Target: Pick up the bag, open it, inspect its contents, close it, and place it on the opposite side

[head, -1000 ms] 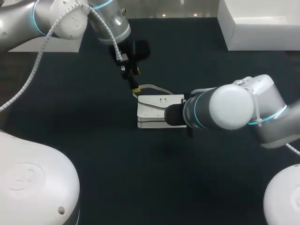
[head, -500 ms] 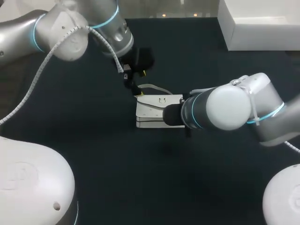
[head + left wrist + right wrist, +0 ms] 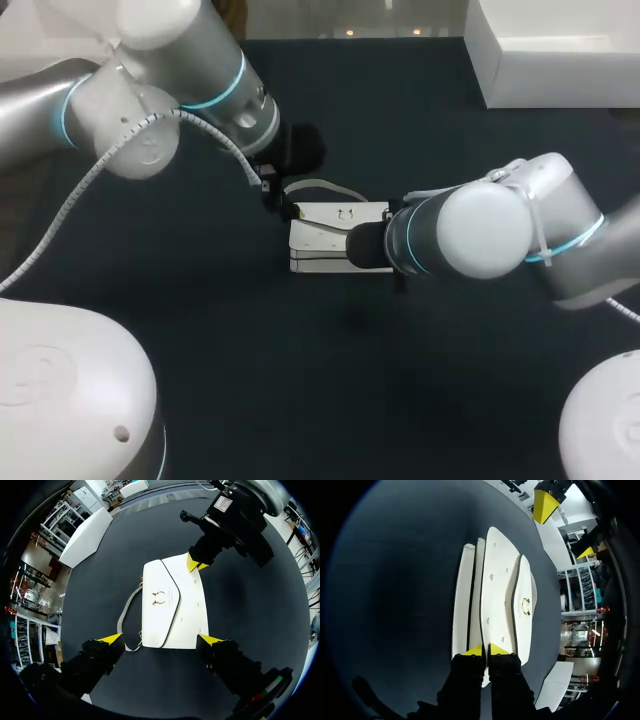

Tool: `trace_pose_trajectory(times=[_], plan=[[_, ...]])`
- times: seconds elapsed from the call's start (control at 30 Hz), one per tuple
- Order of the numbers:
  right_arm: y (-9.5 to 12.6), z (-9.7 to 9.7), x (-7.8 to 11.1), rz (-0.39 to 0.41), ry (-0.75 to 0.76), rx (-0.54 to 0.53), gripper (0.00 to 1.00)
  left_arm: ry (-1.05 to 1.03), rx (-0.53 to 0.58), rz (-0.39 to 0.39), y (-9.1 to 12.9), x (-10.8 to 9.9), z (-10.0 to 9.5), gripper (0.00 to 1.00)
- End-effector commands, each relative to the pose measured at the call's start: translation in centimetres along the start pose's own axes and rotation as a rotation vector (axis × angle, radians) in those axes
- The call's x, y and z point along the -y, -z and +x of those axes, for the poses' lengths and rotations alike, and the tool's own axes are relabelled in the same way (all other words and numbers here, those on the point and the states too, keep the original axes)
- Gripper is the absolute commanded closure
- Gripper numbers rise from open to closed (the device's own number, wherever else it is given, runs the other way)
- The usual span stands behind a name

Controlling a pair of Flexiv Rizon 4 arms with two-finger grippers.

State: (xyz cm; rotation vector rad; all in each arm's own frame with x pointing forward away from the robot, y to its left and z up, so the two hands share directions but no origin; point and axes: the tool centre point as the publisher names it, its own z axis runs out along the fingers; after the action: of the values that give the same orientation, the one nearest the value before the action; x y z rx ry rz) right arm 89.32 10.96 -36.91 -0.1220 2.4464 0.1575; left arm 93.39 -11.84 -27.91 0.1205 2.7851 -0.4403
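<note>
In the middle of the dark counter (image 3: 300, 380) lies the white bag (image 3: 335, 238). It is flat, with its flap (image 3: 160, 615) facing up and folded down over the front. A small metal clasp (image 3: 159, 597) sits at the flap's middle. A grey strap (image 3: 124, 622) loops out from one long side of the bag and rests on the counter.

The left arm (image 3: 150, 110) comes in from the far left and ends just at the bag's left end. The right arm (image 3: 480, 230) reaches in from the right and hides the bag's right end in the head view.

Seen from the left wrist, the left hand (image 3: 161, 640) hangs over the near end of the bag with its fingers (image 3: 111, 639) spread wide. One yellow tip stands outside the strap and the other just beside the bag's corner. I cannot tell whether that second tip touches the bag. This hand holds nothing.

At the bag's opposite end the right hand (image 3: 486, 651) has its two yellow tips drawn narrow, one on each side of a thin white edge of the bag, pinching it between them. From the right wrist the bag shows edge-on as several white layers running away from the fingers. The left hand's tips show beyond its far end.

A white box (image 3: 555, 60) stands at the counter's far right corner, well apart from the bag.
</note>
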Motion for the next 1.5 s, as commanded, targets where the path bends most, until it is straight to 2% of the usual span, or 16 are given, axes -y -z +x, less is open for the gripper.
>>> trace_pose_trajectory(times=[0.03, 0.1, 0.2, 0.37, 0.43, 0.5, 0.63, 0.73, 0.83, 1.0, 1.1, 1.23, 1.5], plan=[[-0.1, 0.4, 0.1, -0.008, -0.001, 0.067, 1.00, -0.044, -0.052, 0.046, -1.0, -0.1, 0.1, 0.00], [-0.1, 0.4, 0.1, -0.008, -0.001, 0.067, 1.00, -0.097, -0.045, 0.084, -2.4, -0.2, 0.1, 0.00], [-0.1, 0.4, 0.1, -0.008, -0.001, 0.067, 1.00, -0.168, -0.088, 0.189, -3.7, -0.4, 0.0, 0.00], [-0.1, 0.4, 0.1, -0.008, -0.001, 0.067, 1.00, -0.253, -0.092, 0.309, -4.2, 0.1, 0.1, 0.00], [-0.1, 0.4, 0.1, -0.008, -0.001, 0.067, 1.00, -0.276, -0.093, 0.332, -4.3, 0.2, 0.2, 0.00], [-0.1, 0.4, 0.1, -0.008, -0.001, 0.067, 1.00, -0.299, -0.087, 0.340, -4.5, 0.4, 0.1, 0.00], [-0.1, 0.4, 0.1, -0.008, -0.001, 0.067, 1.00, -0.338, -0.067, 0.350, -4.7, 0.9, 0.4, 0.24], [-0.1, 0.4, 0.1, -0.008, -0.001, 0.067, 1.00, -0.359, -0.046, 0.349, -4.8, 1.2, 0.9, 0.26], [-0.1, 0.4, 0.1, -0.008, -0.001, 0.067, 1.00, -0.375, -0.027, 0.337, -5.1, 1.3, 1.5, 0.37], [-0.1, 0.4, 0.1, -0.008, -0.001, 0.067, 1.00, -0.392, -0.005, 0.326, -5.5, 1.4, 2.2, 0.41], [-0.1, 0.4, 0.1, -0.008, -0.001, 0.067, 1.00, -0.395, 0.014, 0.328, -5.9, 1.6, 2.2, 0.51], [-0.1, 0.4, 0.1, -0.008, -0.001, 0.067, 1.00, -0.407, 0.032, 0.314, -6.6, 1.9, 2.2, 0.56], [-0.1, 0.4, 0.1, -0.008, -0.001, 0.067, 1.00, -0.418, 0.031, 0.303, -7.7, 2.2, 2.0, 0.60]])
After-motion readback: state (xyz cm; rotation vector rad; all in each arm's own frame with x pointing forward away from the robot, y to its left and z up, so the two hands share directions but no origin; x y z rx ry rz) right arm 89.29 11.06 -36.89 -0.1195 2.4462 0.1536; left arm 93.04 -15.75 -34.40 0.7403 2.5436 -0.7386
